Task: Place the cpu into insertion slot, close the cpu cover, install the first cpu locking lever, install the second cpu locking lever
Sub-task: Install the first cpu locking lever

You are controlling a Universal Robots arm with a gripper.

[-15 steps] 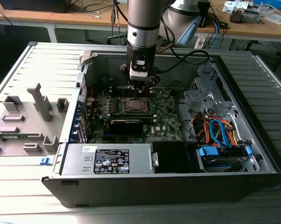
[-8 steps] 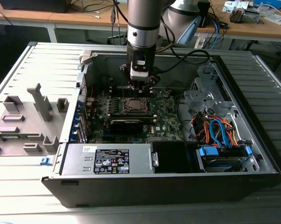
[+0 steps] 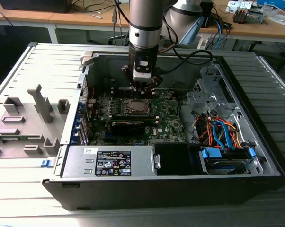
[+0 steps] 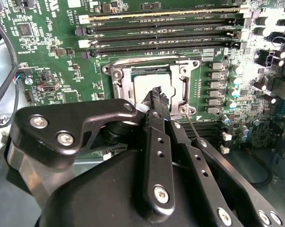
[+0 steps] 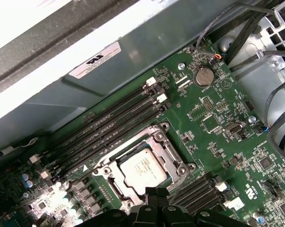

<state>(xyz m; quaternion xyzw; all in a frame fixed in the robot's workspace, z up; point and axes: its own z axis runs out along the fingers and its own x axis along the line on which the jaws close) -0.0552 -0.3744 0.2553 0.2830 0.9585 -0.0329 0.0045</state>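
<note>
Open case [image 3: 180, 189] walls ring the board [image 3: 170, 122]; hand [image 4: 156, 93], fingers together and empty, hovers above cpu [image 5: 142, 168], which sits framed by cover [image 5: 173, 152].

In the exterior view, soft light is cast from above: the ribbed grey worktop [image 3: 24, 61] is rendered bright, while the near wall of the computer case [image 3: 171, 189] is left in deep shadow. In the first wrist view, the case's edge is washed out to white and a dull sheen is carried by the cpu [image 5: 143, 166]. In the second wrist view, highlights are caught on the black hand [image 4: 157, 97].
</note>
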